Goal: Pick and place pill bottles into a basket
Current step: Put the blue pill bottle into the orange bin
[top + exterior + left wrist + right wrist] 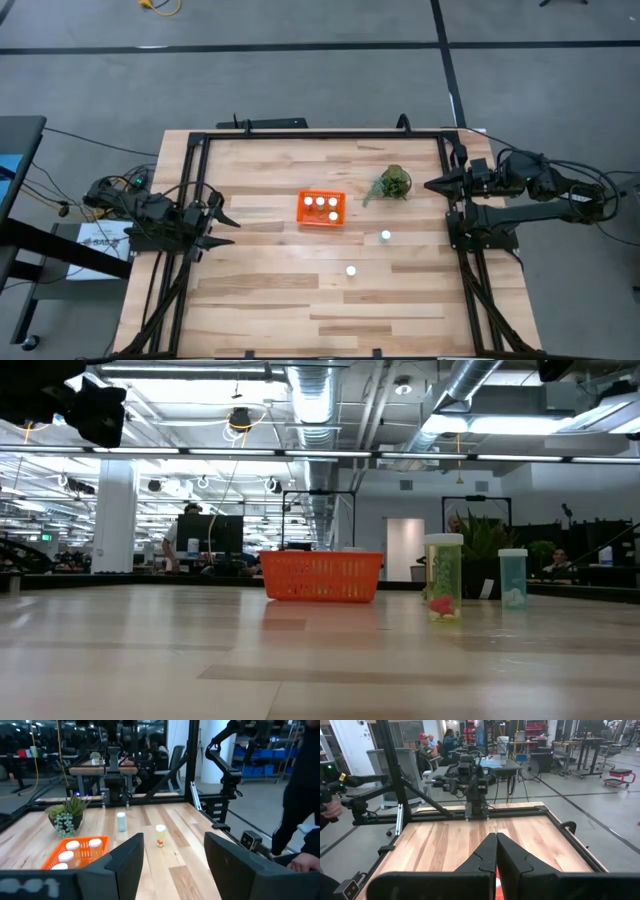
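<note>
The orange basket (321, 208) stands mid-table with four white-capped pill bottles (321, 202) inside; it also shows in the low view (322, 577) and the left wrist view (75, 851). Two more bottles stand upright on the table: a pale blue one (385, 236) (513, 578) (121, 821) and a yellow-green one (351, 270) (443, 577) (160, 835). My left gripper (230, 212) (172, 865) is open and empty at the table's left edge, facing the basket. My right gripper (430, 184) (496, 851) is shut and empty at the right edge, beside the plant.
A small green plant (395, 183) (67, 815) stands right of the basket, near my right gripper. A black frame (320, 133) runs round the table's edges. A person (300, 795) stands beyond the table in the left wrist view; a hand (330, 806) shows in the right wrist view.
</note>
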`<move>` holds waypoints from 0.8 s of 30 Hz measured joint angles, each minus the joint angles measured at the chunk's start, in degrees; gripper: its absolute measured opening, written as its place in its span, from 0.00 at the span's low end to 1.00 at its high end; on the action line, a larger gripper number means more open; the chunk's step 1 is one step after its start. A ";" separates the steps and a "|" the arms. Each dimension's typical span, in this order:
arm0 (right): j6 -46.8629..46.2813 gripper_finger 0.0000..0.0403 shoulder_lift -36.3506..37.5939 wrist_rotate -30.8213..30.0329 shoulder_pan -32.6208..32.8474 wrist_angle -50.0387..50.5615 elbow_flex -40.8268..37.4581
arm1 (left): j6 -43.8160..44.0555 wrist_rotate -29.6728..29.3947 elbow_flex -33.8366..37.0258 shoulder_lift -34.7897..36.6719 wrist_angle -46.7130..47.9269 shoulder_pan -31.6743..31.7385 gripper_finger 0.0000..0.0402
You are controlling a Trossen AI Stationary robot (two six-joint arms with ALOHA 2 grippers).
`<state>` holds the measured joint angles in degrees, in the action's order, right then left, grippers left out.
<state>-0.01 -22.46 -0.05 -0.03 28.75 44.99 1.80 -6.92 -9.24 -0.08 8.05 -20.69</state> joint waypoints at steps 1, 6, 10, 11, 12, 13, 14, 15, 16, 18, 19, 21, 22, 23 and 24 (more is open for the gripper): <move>0.00 0.00 0.01 0.00 0.02 0.00 0.01 | -0.01 0.03 0.38 0.11 -0.45 0.00 0.49; 0.00 0.00 0.02 0.02 0.00 0.00 0.02 | -1.08 0.02 1.23 -0.17 -0.92 0.00 0.49; 0.00 0.00 0.00 0.02 0.02 0.00 0.00 | -2.44 0.31 1.23 -0.13 -1.01 0.00 0.49; 0.01 0.00 0.00 0.01 0.01 0.00 0.00 | -2.51 0.38 1.23 -0.13 -0.93 0.00 0.49; 0.01 0.00 0.01 0.01 0.01 0.00 0.01 | -2.54 0.40 1.23 -0.13 -0.92 0.00 0.49; 0.00 0.00 0.02 0.02 0.02 0.00 0.02 | -2.56 0.40 1.23 -0.13 -0.94 0.00 0.49; 0.00 0.00 0.01 0.02 0.01 0.00 0.00 | -2.58 0.40 1.42 -0.13 -1.28 0.00 0.49; 0.00 0.00 0.00 0.02 0.02 0.00 0.00 | -2.58 0.12 2.04 -0.11 -2.15 0.00 0.49; 0.00 0.00 0.02 0.02 0.02 0.00 0.00 | -2.52 -0.66 2.89 -0.11 -2.69 0.00 0.49; 0.00 0.00 0.00 0.02 0.00 0.00 0.01 | -1.60 -2.31 5.72 -0.13 -4.71 0.00 0.49; 0.00 0.00 0.01 0.02 0.01 0.00 0.00 | -1.01 -2.50 6.84 -0.26 -6.81 0.00 0.49; 0.00 0.00 0.00 0.02 0.00 0.00 0.02 | -0.70 -2.07 8.38 -0.64 -11.49 0.02 0.49; 0.00 0.00 0.01 0.01 0.02 0.00 0.01 | -1.18 -1.77 8.58 -1.00 -12.12 0.00 0.49; 0.00 0.00 0.02 0.01 0.00 0.00 0.01 | -1.51 -2.10 8.60 -1.18 -11.97 -0.02 0.49; 0.00 0.00 0.00 0.01 0.01 0.00 0.02 | -1.51 -2.60 8.62 -1.20 -11.56 -0.04 0.49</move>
<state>-0.01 -22.46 -0.04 -0.02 28.75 45.01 0.30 -9.52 -0.62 -1.28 -3.50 -20.72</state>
